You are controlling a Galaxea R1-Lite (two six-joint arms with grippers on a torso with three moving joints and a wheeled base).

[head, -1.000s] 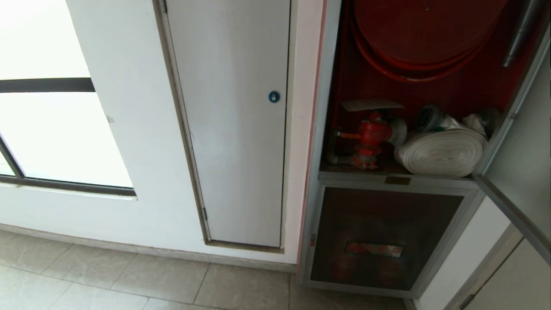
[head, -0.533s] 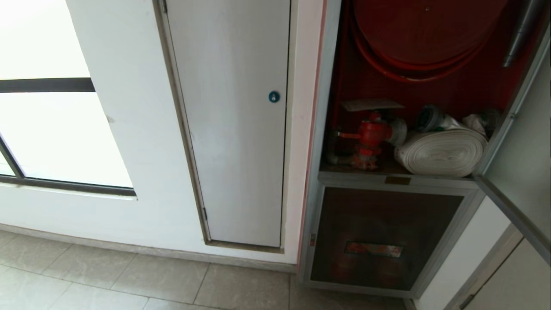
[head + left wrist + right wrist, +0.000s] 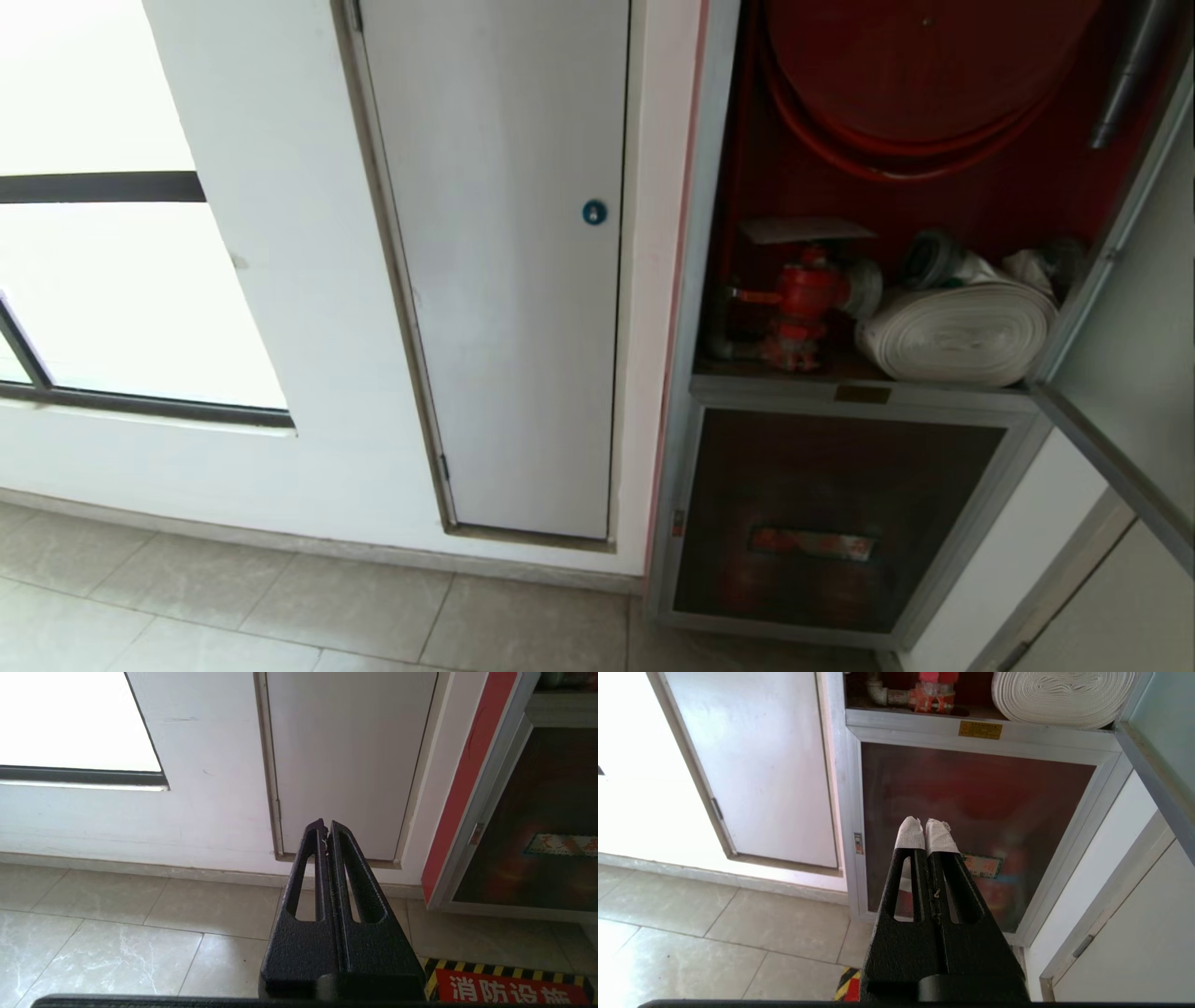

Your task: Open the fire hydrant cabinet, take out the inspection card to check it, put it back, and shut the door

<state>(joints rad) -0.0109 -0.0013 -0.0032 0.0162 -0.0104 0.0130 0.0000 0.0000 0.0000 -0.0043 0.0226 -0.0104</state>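
The fire hydrant cabinet (image 3: 698, 280) stands open at the right of the head view, red inside. Its door (image 3: 1134, 345) is swung out to the right; the right wrist view shows the door's (image 3: 1153, 770) lower edge. The inspection card (image 3: 805, 229) lies flat on top of the red valve (image 3: 805, 291), beside the white rolled hose (image 3: 962, 331) and under the red hose reel (image 3: 920, 65). My left gripper (image 3: 325, 827) is shut and empty, low above the floor before the grey wall panel. My right gripper (image 3: 925, 823), its tips wrapped in white tape, is shut and empty, low before the cabinet's lower panel (image 3: 971, 812). Neither arm shows in the head view.
A plain pale grey door with a blue round lock (image 3: 594, 213) is left of the cabinet, and a bright window (image 3: 121, 289) further left. The dark lower panel (image 3: 831, 513) sits under a brass plate (image 3: 862, 393). A red floor marking (image 3: 509, 988) with yellow-black stripes lies before the cabinet.
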